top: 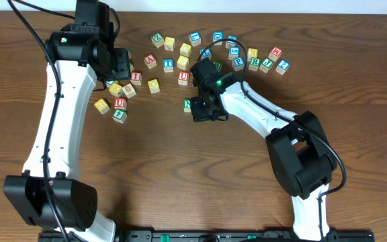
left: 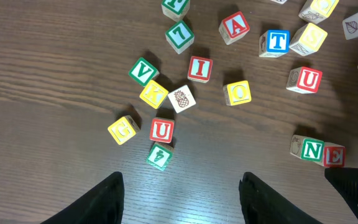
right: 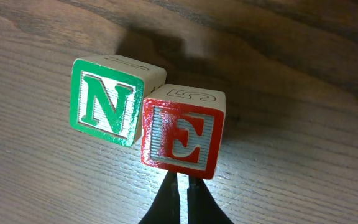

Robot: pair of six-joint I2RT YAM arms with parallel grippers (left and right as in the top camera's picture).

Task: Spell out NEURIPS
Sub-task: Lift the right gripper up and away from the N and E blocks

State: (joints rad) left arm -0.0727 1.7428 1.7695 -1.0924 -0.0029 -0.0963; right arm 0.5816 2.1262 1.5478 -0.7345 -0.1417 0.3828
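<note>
Since N [right: 107,102] and E [right: 184,127] sit touching, one red U [top: 183,77] lies just past them — nearest right gripper [right: 180,182], jaws nearly closed, empty, behind E; left gripper [left: 182,186] is partly open, empty, farther off.

The small wooden cube with a green-bordered N [right: 107,102] and the small wooden cube with a red-bordered E [right: 184,138] both have fine pale stripes behind the letter. The dark brown wooden table [right: 303,74] shows streaky grain; the right end effector [right: 179,186] is black.
</note>
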